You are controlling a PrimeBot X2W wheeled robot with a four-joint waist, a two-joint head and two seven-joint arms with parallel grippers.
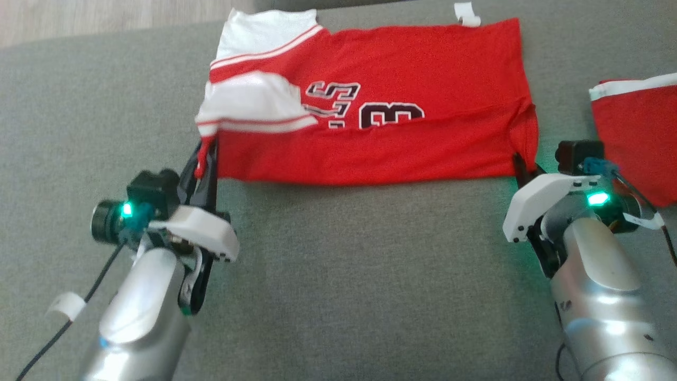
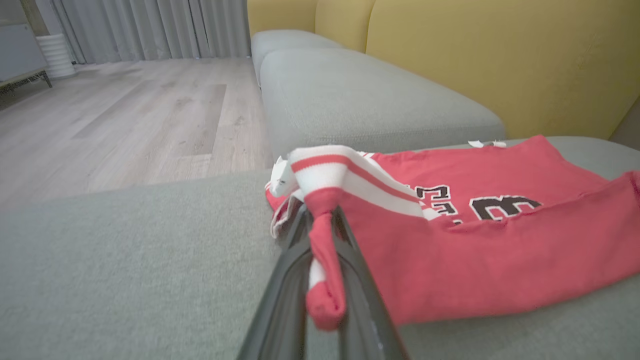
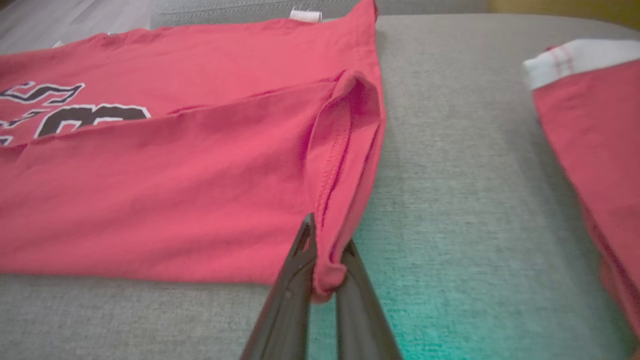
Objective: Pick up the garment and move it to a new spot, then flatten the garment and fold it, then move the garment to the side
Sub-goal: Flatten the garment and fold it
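The garment (image 1: 381, 106), a red jersey with white striped sleeves and dark lettering, lies folded lengthwise on the grey cushion. My left gripper (image 1: 207, 151) is shut on its near left corner by the white sleeve; in the left wrist view the red cloth (image 2: 325, 260) is pinched between the two dark fingers (image 2: 292, 270). My right gripper (image 1: 521, 164) is shut on the near right corner; in the right wrist view the red hem (image 3: 327, 265) sits squeezed between the fingers (image 3: 300, 270). The near edge is doubled over the number.
The red shorts with a white band (image 1: 637, 137) lie on the cushion to the right of my right gripper. Wooden floor (image 2: 125, 115) lies beyond the cushion's left edge, and a yellow backrest (image 2: 500, 55) rises behind. Bare grey cushion (image 1: 370, 275) spreads between my arms.
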